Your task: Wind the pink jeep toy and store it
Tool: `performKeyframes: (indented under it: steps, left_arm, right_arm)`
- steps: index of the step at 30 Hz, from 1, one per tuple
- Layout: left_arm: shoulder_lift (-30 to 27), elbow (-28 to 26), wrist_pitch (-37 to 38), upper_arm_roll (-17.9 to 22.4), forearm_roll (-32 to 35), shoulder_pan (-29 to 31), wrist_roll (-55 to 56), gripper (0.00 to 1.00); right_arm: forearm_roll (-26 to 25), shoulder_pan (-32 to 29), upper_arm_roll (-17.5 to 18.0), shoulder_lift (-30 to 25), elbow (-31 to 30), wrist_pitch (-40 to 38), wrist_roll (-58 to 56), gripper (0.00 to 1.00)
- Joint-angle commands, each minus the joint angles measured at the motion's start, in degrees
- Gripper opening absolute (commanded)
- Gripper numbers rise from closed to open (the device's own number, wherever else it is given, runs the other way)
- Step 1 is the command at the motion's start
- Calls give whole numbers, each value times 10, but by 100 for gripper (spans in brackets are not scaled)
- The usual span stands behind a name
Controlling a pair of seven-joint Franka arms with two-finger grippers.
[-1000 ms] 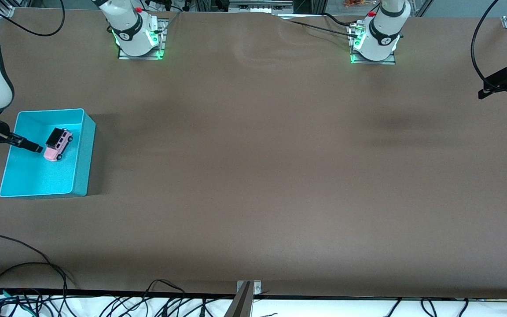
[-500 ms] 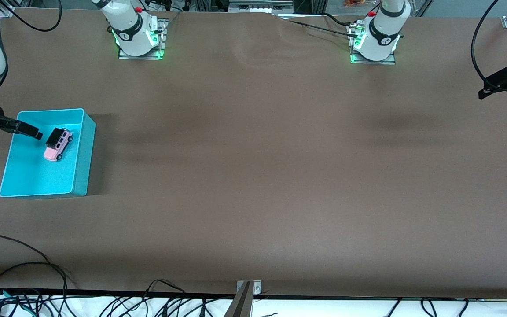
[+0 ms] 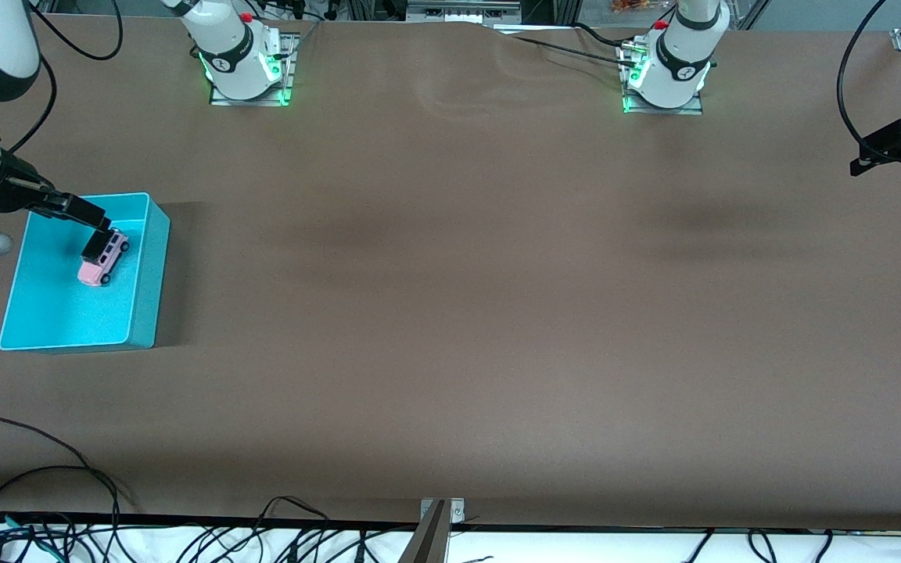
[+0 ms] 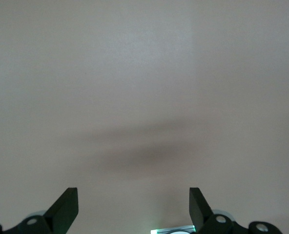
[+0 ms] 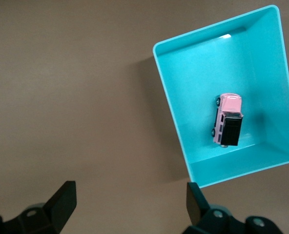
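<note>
step: jeep stored, judge retreat, lift right gripper (image 3: 95, 220) up and sideways, high above bin walls | pink jeep toy (image 3: 103, 256) upright in turquoise bin (image 3: 145, 266), right arm's end of desk (image 3: 450, 313) | right fingers wide, empty | left gripper (image 4: 134, 204) waits over bare desk, fingers wide | right wrist view shows jeep free of walls
</note>
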State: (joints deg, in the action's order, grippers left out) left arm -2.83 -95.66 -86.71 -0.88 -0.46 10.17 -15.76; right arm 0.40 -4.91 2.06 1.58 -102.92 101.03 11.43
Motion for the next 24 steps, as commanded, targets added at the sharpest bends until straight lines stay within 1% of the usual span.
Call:
performKeyframes:
  steps: [1,6,9,14,24]
  left_arm:
    - [12,22,13,-2,-4,0,0,100]
    - [21,28,12,-3,-4,-5,1,100]
    - [30,47,12,-3,-4,-5,1,100]
    - [32,50,13,-3,-4,-1,1,100]
    - [34,50,15,-3,-4,-5,1,100]
  right_arm:
    - [-18,14,19,-1,35,-43,32,100]
    - [-23,15,22,-27,38,-46,25,100]
    - [-25,15,22,-35,45,-58,24,100]
    - [-28,24,21,-23,80,-102,-10,100]
    - [-29,25,21,-15,108,-155,-66,100]
